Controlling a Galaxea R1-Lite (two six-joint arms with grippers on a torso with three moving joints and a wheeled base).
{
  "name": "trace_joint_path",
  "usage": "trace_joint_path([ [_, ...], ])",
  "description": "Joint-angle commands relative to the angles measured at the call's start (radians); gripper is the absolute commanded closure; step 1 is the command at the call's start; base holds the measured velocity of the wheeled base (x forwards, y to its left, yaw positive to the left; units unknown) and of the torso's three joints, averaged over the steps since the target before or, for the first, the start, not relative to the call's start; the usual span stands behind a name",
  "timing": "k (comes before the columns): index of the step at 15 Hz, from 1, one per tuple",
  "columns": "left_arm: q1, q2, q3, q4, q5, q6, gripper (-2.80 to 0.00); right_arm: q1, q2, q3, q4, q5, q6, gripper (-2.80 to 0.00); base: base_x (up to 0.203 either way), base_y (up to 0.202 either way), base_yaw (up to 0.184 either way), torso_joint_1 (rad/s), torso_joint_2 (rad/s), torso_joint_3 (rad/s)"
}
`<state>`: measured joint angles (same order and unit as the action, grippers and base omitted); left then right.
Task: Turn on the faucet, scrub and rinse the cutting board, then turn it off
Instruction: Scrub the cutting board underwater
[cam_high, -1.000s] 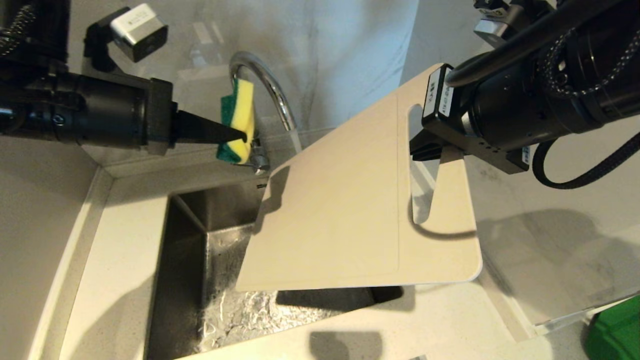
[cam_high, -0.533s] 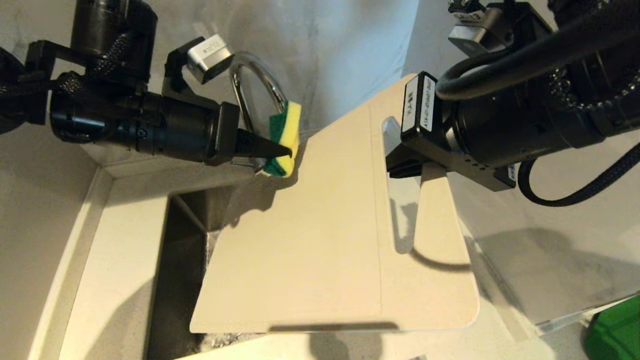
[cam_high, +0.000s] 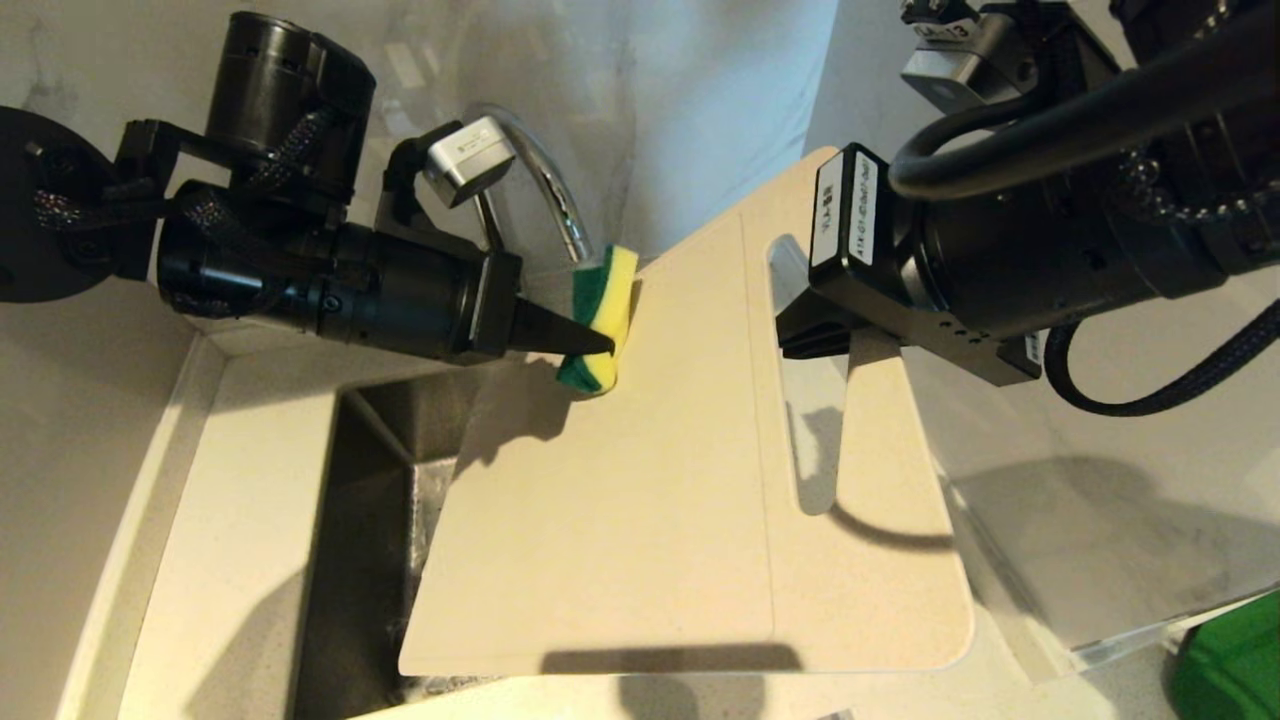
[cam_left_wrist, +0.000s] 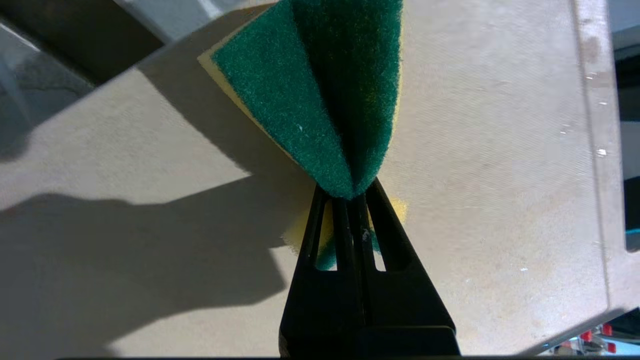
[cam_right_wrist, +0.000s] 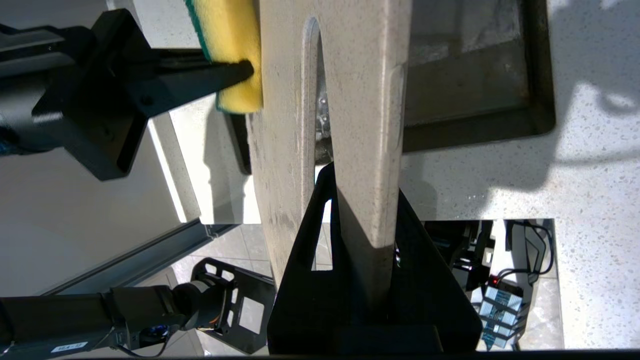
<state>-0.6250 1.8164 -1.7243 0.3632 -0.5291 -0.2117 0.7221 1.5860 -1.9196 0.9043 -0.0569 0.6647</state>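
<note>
Sponge (cam_high: 603, 318) clamped in left gripper (cam_high: 600, 345) jaws at cutting board (cam_high: 620, 500) far edge, right gripper (cam_high: 835, 335) jaws clamping handle strip

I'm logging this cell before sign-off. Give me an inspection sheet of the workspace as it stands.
Surface: pale speckled counter around a steel sink.
Job's things: cutting board held tilted over the sink; faucet behind it.
Clutter: green object at the picture's lower right corner.
Grippers: left gripper shut on the sponge, pressing it to the board; right gripper shut on the board's handle strip.
Cables: black braided cable looping under the right arm.
Surroundings: pale wall panels.
</note>
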Motion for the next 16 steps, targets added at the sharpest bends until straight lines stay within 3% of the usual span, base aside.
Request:
trace_joint_path([
  [1, -0.024, -0.005, -0.014, 0.004, -0.003, -0.002, 0.0, 0.0, 0.005, 0.0, 0.002, 0.0, 0.004, 0.0, 0.0, 0.0, 0.0, 0.0, 0.0, 0.0],
  [5, -0.032, -0.031, 0.09, 0.035, -0.003, 0.003, 0.0, 0.0, 0.005, -0.001, -0.001, -0.001, 0.003, 0.0, 0.0, 0.0, 0.0, 0.0, 0.0, 0.0],
  [9, 0.002, -0.091, 0.304, 0.022, 0.007, 0.006, 0.0, 0.0, 0.008, -0.003, -0.004, -0.001, 0.003, 0.0, 0.0, 0.0, 0.0, 0.0, 0.0, 0.0],
  [16, 0.077, -0.262, 0.731, -0.131, 0.009, 0.007, 0.0, -0.001, 0.008, -0.003, -0.004, -0.001, 0.003, 0.0, 0.0, 0.0, 0.0, 0.0, 0.0, 0.0],
])
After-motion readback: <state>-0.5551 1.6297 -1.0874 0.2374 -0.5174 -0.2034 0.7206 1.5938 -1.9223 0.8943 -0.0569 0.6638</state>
